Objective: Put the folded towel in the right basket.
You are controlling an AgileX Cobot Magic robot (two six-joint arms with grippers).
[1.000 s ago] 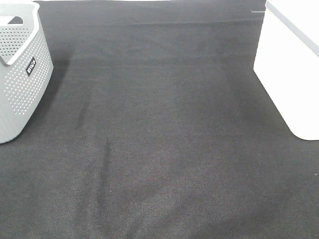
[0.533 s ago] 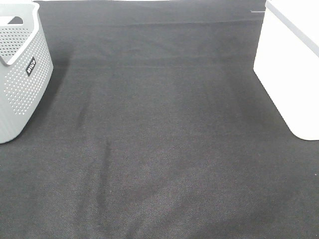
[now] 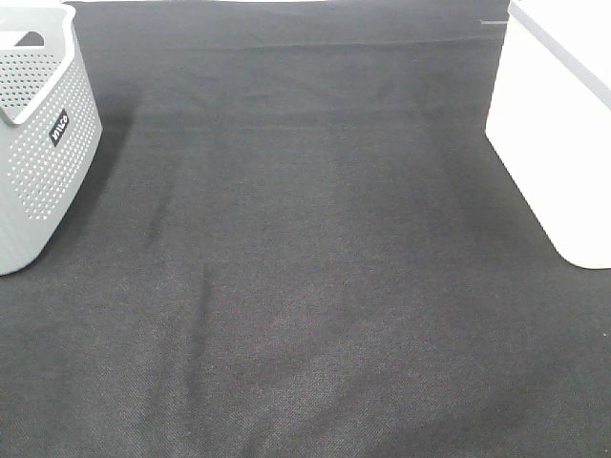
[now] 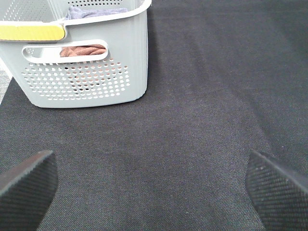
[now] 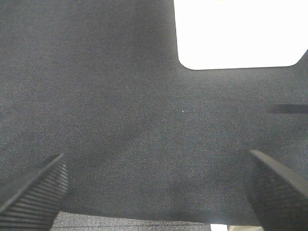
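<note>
No towel lies on the black cloth in the high view. In the left wrist view, a brown cloth shows through the handle slot of the grey perforated basket, with a blue-grey cloth above it. The same basket stands at the left of the high view. The white right basket stands at the right edge, and it also shows in the right wrist view. My left gripper is open and empty, a short way from the grey basket. My right gripper is open and empty above bare cloth. Neither gripper shows in the high view.
A black cloth covers the table and has a slight crease left of the middle. A yellow strip runs along the grey basket's rim. A dark short mark lies on the cloth near the white basket.
</note>
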